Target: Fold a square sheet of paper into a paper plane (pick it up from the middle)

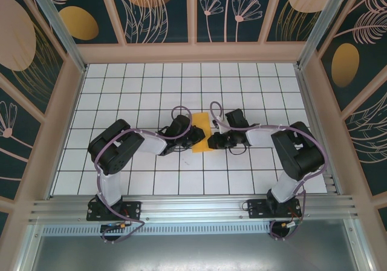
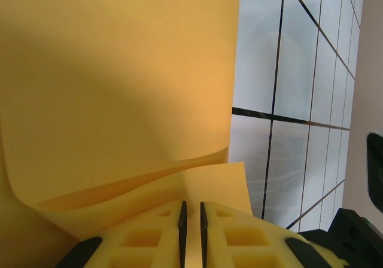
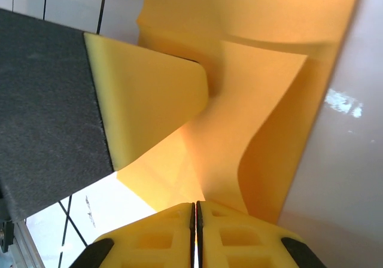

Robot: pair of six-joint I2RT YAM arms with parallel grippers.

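The square sheet of paper (image 1: pixel 201 127) sits mid-counter (image 1: pixel 121 89). It's thin, floppy and curling, so it'll crease or slip easily. I'd pinch near the edges. Left end effector (image 2: pixel 191 205) is slightly open over its middle, right end effector (image 3: pixel 195 207) slightly open at its 4 o'clock side.

The square sheet of paper (image 1: pixel 200 126) is plain orange-yellow, the table (image 1: pixel 151 83) white with black grid lines.

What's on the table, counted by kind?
Orange-yellow paper sheet: 1
Grippers: 2 (left gripper, right gripper)
Total: 3
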